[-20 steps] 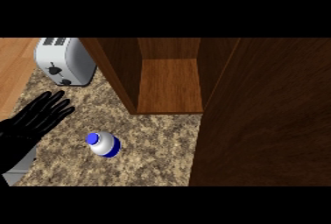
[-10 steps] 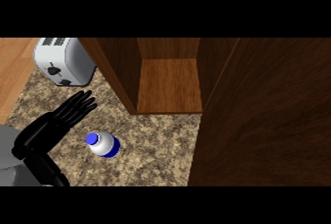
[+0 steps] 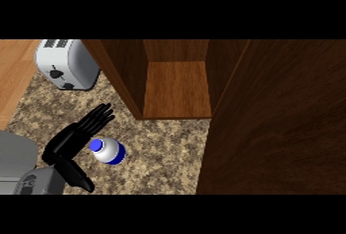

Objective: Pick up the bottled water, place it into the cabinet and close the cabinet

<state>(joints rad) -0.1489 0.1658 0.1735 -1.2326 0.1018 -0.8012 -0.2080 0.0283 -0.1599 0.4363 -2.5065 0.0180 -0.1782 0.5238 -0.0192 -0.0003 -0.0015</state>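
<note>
- The left hand [image 3: 74, 137] is showing in the lower left of the frame, coming up from a grey forearm [image 3: 20, 169] at the lower-left corner.
- Its fingers [image 3: 98, 116] are stretching out straight toward the upper right, lying close together, and they are curling round nothing.
- Its thumb [image 3: 76, 176] is pointing down toward the lower edge of the frame, well apart from the fingers.
- The bottled water [image 3: 108, 151] is sitting on the speckled counter [image 3: 162, 151] in the lower left of the frame, seen from above: a white body with a blue cap and a blue band.
- The bottle is lying just beside the palm, on its right, in the gap between fingers and thumb; whether the hand is touching it cannot be told.
- The cabinet [image 3: 175, 87] is standing open in the upper middle of the frame, its brown wooden shelf bare.
- The cabinet door [image 3: 277, 119] is filling the right side of the frame as a wide dark-brown panel.
- A silver toaster [image 3: 64, 64] is standing in the upper left of the frame, just left of the cabinet's side wall.
- A strip of light wood [image 3: 13, 77] is running along the left edge, beside the counter.
- The right hand is not appearing anywhere in the frame.
</note>
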